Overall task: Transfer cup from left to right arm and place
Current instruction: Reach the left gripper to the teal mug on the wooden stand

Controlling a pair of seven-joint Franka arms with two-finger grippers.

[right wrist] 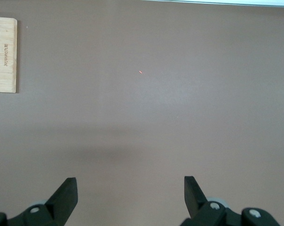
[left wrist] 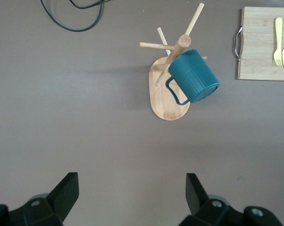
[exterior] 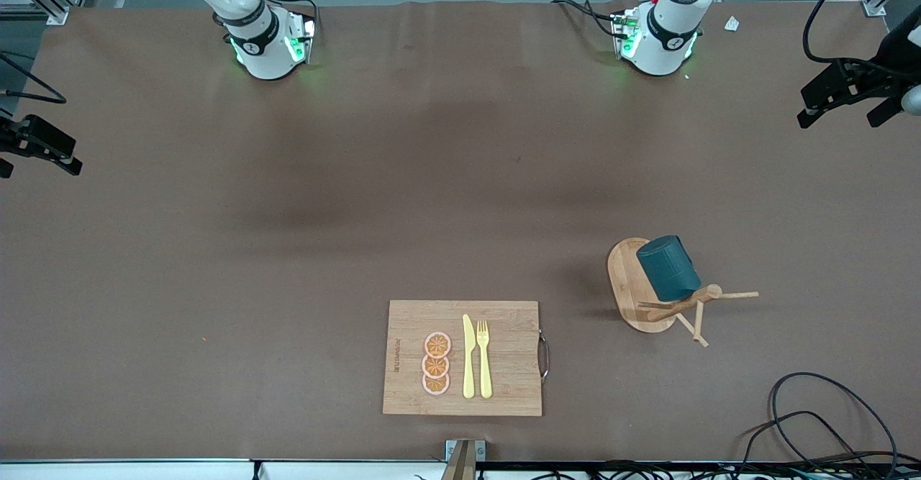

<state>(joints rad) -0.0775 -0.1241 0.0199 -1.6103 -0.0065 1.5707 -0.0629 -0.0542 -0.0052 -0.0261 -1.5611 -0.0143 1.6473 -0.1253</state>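
The cup is hanging tilted on a peg of the wooden stand, toward the left arm's end of the worktop; in the left wrist view its handle is sticking out free and its closed base is pointing away from the post, with nothing gripping it; the stand's oval base is sitting flat on the worktop, and the cutting board is lying beside it, nearer to the front camera and closer to the middle of the worktop, carrying three orange slices, a yellow knife and a yellow fork; the left gripper is hovering high over the left arm's end of the worktop, well apart from the cup, its jaws standing wide and holding nothing; the right gripper is waiting over the right arm's end of the worktop, above bare surface, its jaws likewise spread wide and empty; judging from this, the task is sitting at its very start: nothing is lifted and no handover is made; what is remaining is the whole sequence, namely the left gripper coming down to take the cup off its peg, passing it across to the right gripper, and the right gripper setting it down.
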